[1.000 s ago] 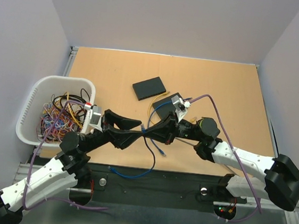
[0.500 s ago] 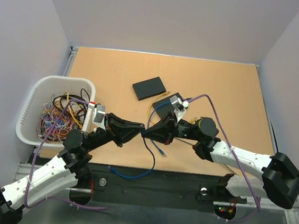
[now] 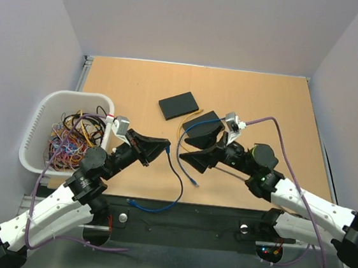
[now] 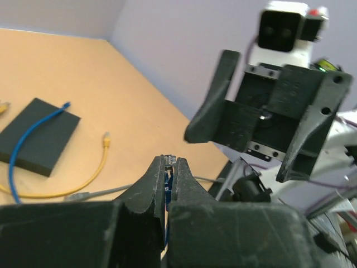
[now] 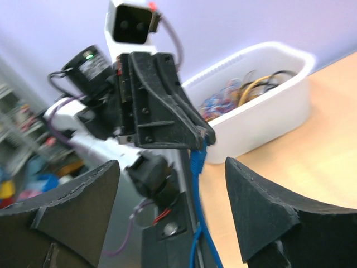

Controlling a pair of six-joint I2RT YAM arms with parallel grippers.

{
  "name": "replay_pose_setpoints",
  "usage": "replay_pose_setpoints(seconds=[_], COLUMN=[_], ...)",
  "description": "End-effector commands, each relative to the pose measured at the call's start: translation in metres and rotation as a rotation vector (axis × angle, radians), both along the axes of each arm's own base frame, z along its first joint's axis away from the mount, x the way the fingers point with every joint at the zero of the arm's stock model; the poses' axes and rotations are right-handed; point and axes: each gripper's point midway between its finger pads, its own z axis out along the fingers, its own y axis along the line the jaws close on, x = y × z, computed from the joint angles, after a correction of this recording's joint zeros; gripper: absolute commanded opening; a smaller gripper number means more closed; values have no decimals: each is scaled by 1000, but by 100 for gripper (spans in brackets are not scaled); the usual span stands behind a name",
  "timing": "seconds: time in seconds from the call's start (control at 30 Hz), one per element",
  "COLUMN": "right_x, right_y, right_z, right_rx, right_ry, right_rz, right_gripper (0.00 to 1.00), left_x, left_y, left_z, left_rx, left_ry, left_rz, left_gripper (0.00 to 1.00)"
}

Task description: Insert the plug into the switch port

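Note:
My left gripper (image 3: 166, 147) is shut on the plug (image 4: 169, 161) of a blue cable (image 3: 182, 187) and holds it above the table. The plug's clear tip sticks out between the closed fingers, and its blue boot (image 5: 196, 159) hangs under them. The cable drops to the table's near edge. My right gripper (image 3: 185, 143) stands open just to the right, facing the left one, with nothing between its fingers (image 5: 252, 212). Two flat black boxes lie behind: one (image 3: 178, 104) in the open and one (image 3: 210, 117) partly under the right gripper. I cannot tell which is the switch, and no port shows.
A white basket (image 3: 40, 118) full of tangled cables stands at the left edge. A yellow cable (image 4: 83, 180) and a second blue cable (image 3: 191, 180) lie loose near the black box (image 4: 39, 134). The wall rises close behind the table.
The left gripper has shut on the plug. The right gripper, which held it, has opened, let go and drawn back to the right.

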Motion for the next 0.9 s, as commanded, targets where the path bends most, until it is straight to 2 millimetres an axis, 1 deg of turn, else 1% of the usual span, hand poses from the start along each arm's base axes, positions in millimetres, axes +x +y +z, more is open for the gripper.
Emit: replay_pose_setpoints(seconds=[0.0, 0.03, 0.07, 0.1, 0.13, 0.17, 0.2, 0.23, 0.27, 0.3, 0.37, 0.4, 0.5, 0.53, 0.57, 0.63, 0.67, 0.8, 0.83, 0.87], right_x=[41, 47, 60, 65, 74, 78, 76, 80, 76, 75, 75, 75, 70, 72, 72, 72, 73, 78, 79, 80], right_y=[-19, -21, -23, -23, -24, -24, -19, -15, -7, -2, 9, 17, 32, 38, 41, 46, 50, 56, 58, 59], right_z=[-5, -20, -14, -22, -38, -42, -42, -51, -47, -54, -52, -57, -62, -63, -67, -69, -73, -81, -84, -84], right_rx=[-105, -178, -198, -238, -301, -325, -330, -361, -359, -381, -402, -425, -446, -451, -464, -468, -479, -499, -505, -505], right_ry=[-15, 18, 20, 37, 66, 67, 63, 66, 57, 54, 44, 37, 28, 26, 27, 25, 26, 32, 33, 35], right_rz=[-267, -297, -361, -383, -425, -450, -448, -467, -456, -457, -462, -464, -439, -437, -435, -429, -428, -437, -436, -444], right_gripper=[79, 73, 70, 67, 64, 63, 63, 62, 61, 61, 59, 59, 58, 58, 57, 57, 57, 56, 51, 48], left_x=[23, 24, 34, 39, 45, 46, 49, 51, 52, 55, 58, 60, 64, 65, 66, 68, 68, 68, 68, 68], left_y=[16, 17, 23, 25, 30, 30, 29, 29, 29, 28, 29, 28, 29, 30, 30, 29, 29, 28, 28, 27], left_z=[9, 9, 3, -2, -7, -8, -11, -12, -14, -17, -19, -21, -26, -25, -27, -29, -29, -30, -30, -31], left_rx=[-6, -6, -10, -3, 5, 4, 7, 6, 8, 15, 16, 21, 31, 31, 37, 45, 46, 42, 41, 42], left_ry=[71, 86, 134, 166, 200, 212, 228, 234, 240, 253, 265, 274, 283, 280, 282, 286, 285, 284, 283, 286], left_rz=[156, 167, 231, 259, 304, 313, 319, 328, 334, 343, 360, 366, 388, 394, 399, 403, 403, 400, 398, 397], left_gripper=[0, 0, 0, 0, 0, 0, 0, 0, 0, 0, 0, 0, 0, 0, 0, 0, 0, 0, 0, 0])
